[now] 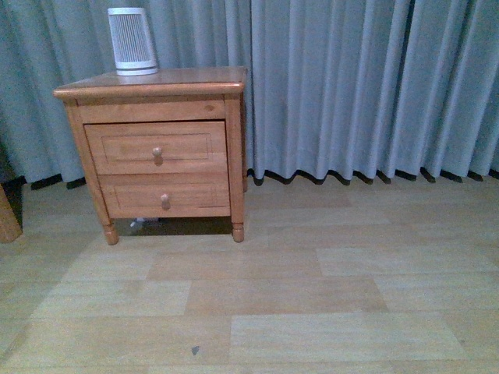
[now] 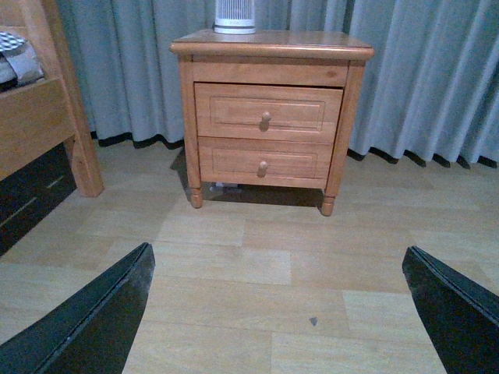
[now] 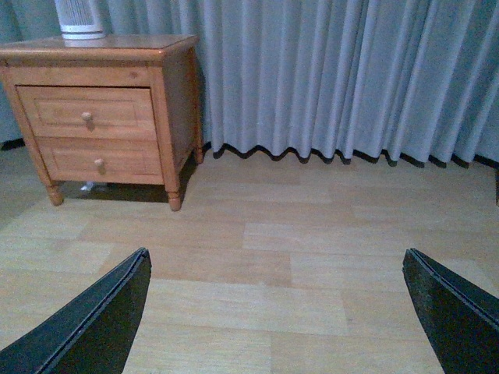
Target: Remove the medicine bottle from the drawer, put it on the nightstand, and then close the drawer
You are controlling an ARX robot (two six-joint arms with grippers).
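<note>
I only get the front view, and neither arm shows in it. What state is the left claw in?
Observer: In the left wrist view, the left claw is wide open and holds nothing.
Operator: And the right one?
Observer: The right wrist view shows the right claw wide open too, and empty.
Operator: Does my frame cut anything off at its left edge?
Observer: Yes. A wooden bed frame stands apart from the nightstand, on the robot's left of it.
</note>
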